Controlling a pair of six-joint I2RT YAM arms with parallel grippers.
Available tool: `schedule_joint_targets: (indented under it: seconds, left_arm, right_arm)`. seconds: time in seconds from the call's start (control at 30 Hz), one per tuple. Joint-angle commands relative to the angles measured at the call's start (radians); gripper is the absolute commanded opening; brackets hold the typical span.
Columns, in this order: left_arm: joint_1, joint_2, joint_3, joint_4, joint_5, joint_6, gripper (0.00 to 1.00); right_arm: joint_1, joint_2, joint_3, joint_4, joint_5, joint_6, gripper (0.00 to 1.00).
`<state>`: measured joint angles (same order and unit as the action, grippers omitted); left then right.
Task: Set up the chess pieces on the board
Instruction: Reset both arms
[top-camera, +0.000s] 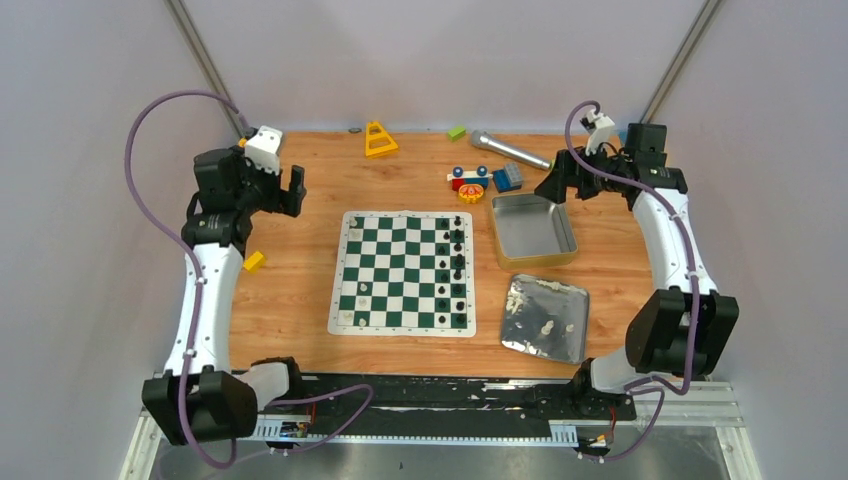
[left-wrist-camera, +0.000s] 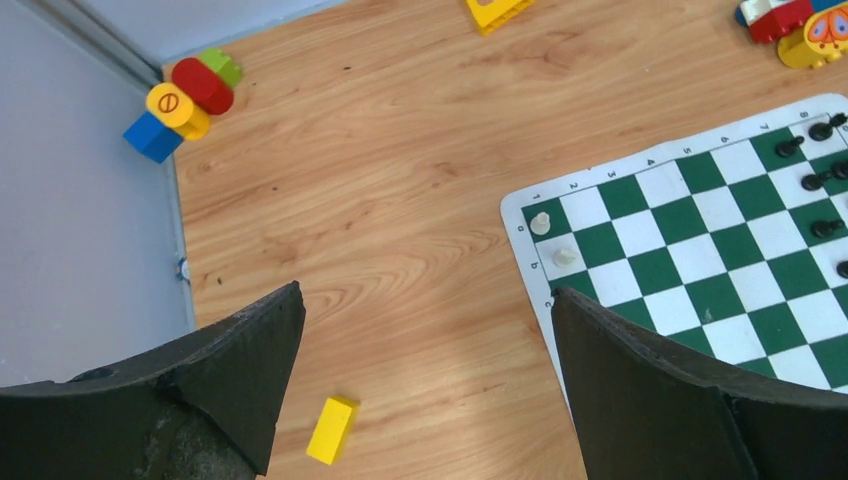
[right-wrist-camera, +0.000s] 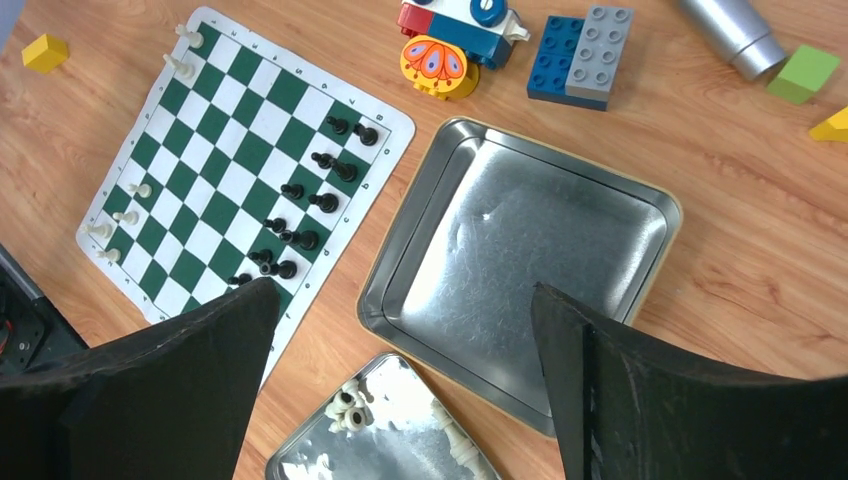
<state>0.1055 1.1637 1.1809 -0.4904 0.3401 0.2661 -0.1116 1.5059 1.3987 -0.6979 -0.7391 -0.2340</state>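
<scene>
Pale grey walls (top-camera: 450, 60) enclose a wooden tabletop (top-camera: 300, 300), seemingly lit evenly from above.

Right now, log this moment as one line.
left gripper open, empty | right gripper open, empty | black pieces on board | some white pieces in flat tin | setup unfinished

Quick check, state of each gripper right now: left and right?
Left gripper: open, jaws spread wide, nothing held.
Right gripper: open, jaws spread wide, nothing held.

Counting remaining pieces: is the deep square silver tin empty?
Empty: the deep square silver metal tin shows only bare shiny floor.
</scene>
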Motion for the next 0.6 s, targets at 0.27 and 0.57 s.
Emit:
schedule_joint_targets:
  seconds: [0.27, 0.57]
  left_arm:
    - [0.045, -0.27, -0.279, 0.206, -0.199, -0.12, 1.0]
    - [0.045, -0.438, -0.469, 0.392, -0.241, -0.156, 1.0]
  right_arm:
    - [-0.065, -0.312, -0.222, 0.185, 0.137, 0.125, 1.0]
    - [-0.065, -0.509, -0.485, 0.352, 0.201, 0.135, 1.0]
